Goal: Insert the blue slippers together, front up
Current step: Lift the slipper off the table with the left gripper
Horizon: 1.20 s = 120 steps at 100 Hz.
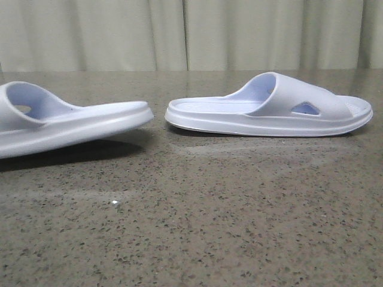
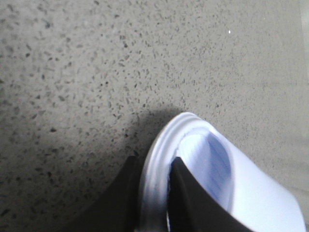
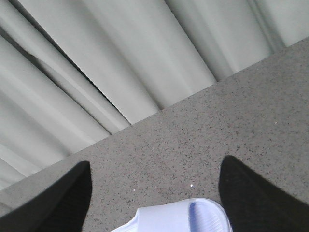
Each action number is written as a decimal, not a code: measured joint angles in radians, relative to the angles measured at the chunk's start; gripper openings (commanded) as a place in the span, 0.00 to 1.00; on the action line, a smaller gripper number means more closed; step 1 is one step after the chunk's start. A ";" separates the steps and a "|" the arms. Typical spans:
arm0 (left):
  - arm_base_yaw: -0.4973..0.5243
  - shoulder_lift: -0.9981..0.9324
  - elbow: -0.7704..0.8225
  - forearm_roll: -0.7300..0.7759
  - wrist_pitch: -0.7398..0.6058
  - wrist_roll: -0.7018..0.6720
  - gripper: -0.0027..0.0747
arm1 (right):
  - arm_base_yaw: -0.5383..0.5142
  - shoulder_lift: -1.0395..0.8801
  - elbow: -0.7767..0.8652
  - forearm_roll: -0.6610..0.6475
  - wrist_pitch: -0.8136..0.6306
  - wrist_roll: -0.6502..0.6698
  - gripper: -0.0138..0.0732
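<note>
Two blue slippers, moulded foam slides, very pale. Left slipper [image 1: 66, 119] sits at the left edge of the front view, heel end lifted clear of the surface [image 1: 197, 221] and tilted, shadow under it. Right slipper [image 1: 269, 107] lies flat on the surface, upright, strap up, well apart from the left one, a bare gap between the two ends that face each other.

Handling, judged: foam looks light, a bit squashy, thick sole fairly stiff, matte so not very slippery, not fragile. Best hold is the sole rim or side edge; the strap would flex. To nest them, one likely has to slide under the other's strap, so keep the grip off the strap opening.

Left claw [image 2: 153, 193]: dark fingers [image 2: 186, 193] pinched on the rim of the left slipper [image 2: 203, 174], one outside the edge, one inside on the footbed. Held above the surface, arm not visible in the front view.

Right claw [image 3: 154, 193]: fingers [image 3: 251, 193] spread wide, holding nothing, one end of the right slipper [image 3: 178, 217] low between them, not touched. Pointed along the surface [image 3: 217, 125] toward the curtain [image 3: 96, 58], hovering on the near side of the slipper.
</note>
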 measured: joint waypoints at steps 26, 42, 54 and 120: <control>0.000 0.000 -0.002 -0.006 -0.009 0.077 0.06 | 0.000 0.000 0.000 0.000 0.000 0.000 0.71; 0.000 -0.013 -0.002 -0.018 -0.008 0.127 0.06 | 0.000 0.000 0.000 0.000 0.000 0.000 0.71; 0.000 -0.055 -0.002 -0.054 -0.007 0.166 0.06 | 0.000 0.000 0.000 0.003 0.000 0.000 0.71; 0.000 -0.213 -0.002 -0.248 0.076 0.291 0.06 | 0.000 0.238 0.000 0.248 -0.024 0.000 0.71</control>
